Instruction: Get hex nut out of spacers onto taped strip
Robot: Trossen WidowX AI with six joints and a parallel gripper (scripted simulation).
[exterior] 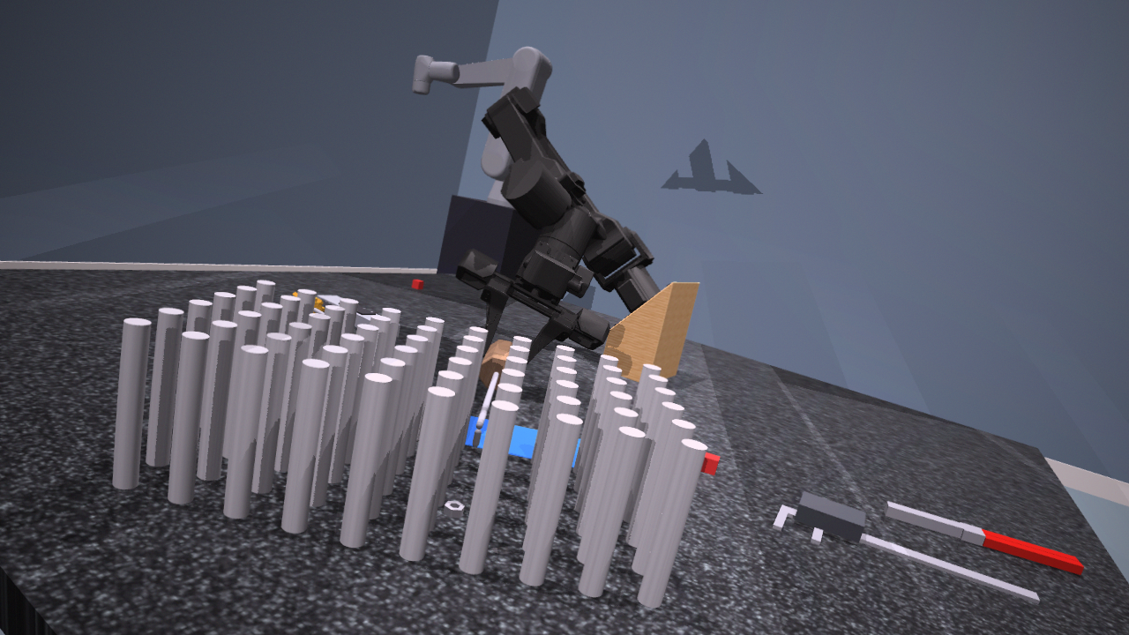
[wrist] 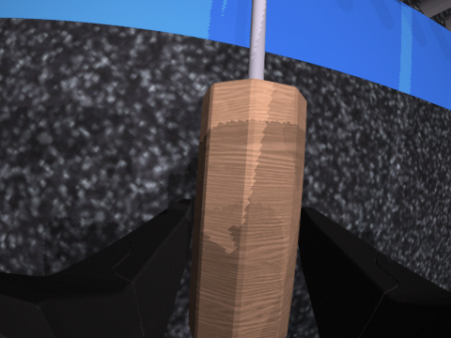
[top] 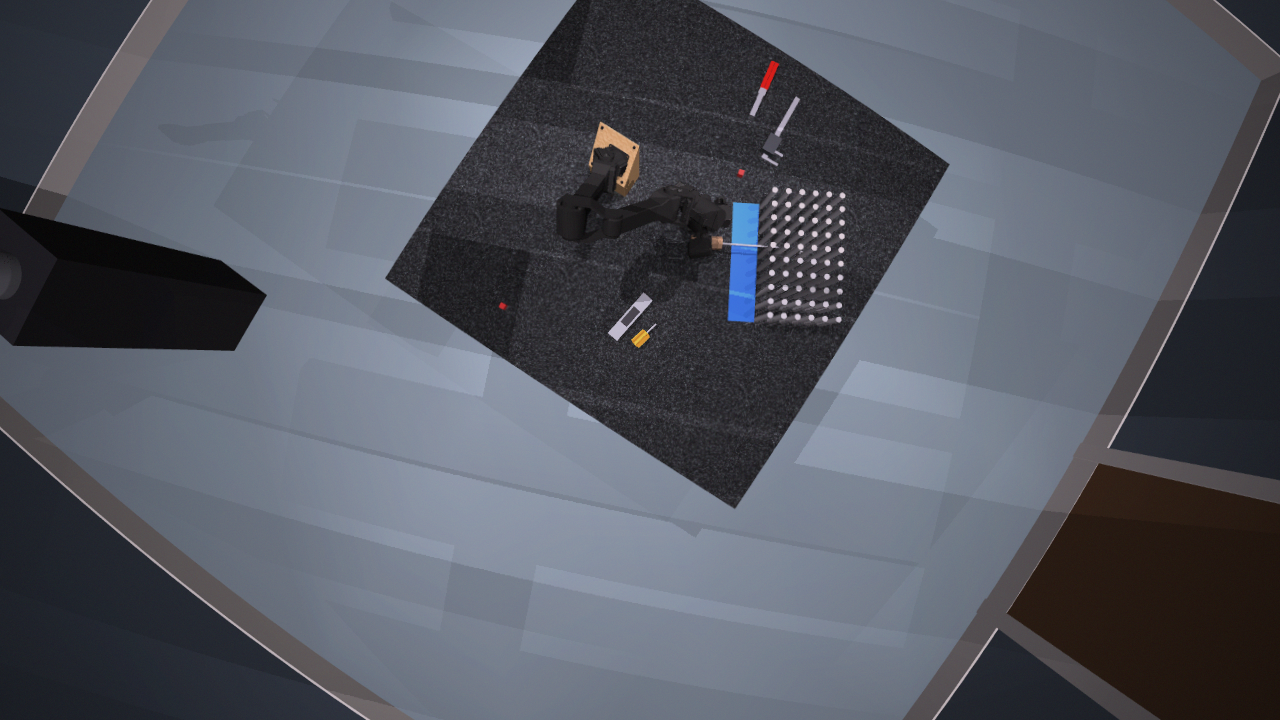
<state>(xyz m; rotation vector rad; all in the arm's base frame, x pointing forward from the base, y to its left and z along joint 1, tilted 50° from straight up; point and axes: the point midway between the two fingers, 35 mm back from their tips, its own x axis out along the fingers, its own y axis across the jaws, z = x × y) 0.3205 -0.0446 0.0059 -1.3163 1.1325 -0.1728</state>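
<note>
My gripper (top: 707, 243) (exterior: 512, 347) (wrist: 246, 214) is shut on the wooden handle (top: 716, 243) (exterior: 496, 362) (wrist: 247, 194) of a hook tool. It holds the tool low, just before the blue taped strip (top: 743, 286) (exterior: 520, 440). The tool's thin white rod (top: 747, 245) (exterior: 489, 391) (wrist: 257, 7) slopes down across the strip, its tip at the front row of the standing grey spacers (top: 805, 255) (exterior: 300, 442). The small hex nut (exterior: 452, 505) lies on the table deep between spacers, far from the strip; it does not show in the top view.
A wooden wedge block (top: 615, 156) (exterior: 654, 332) stands behind the arm. A red-handled tool (top: 765, 83) (exterior: 1018, 549) and a grey long-rod tool (top: 778, 134) (exterior: 828, 517) lie beside the field. A yellow-handled tool (top: 640, 338) and a flat grey piece (top: 630, 316) lie apart. A small red cube (top: 741, 171) (exterior: 710, 463) sits near the field's corner.
</note>
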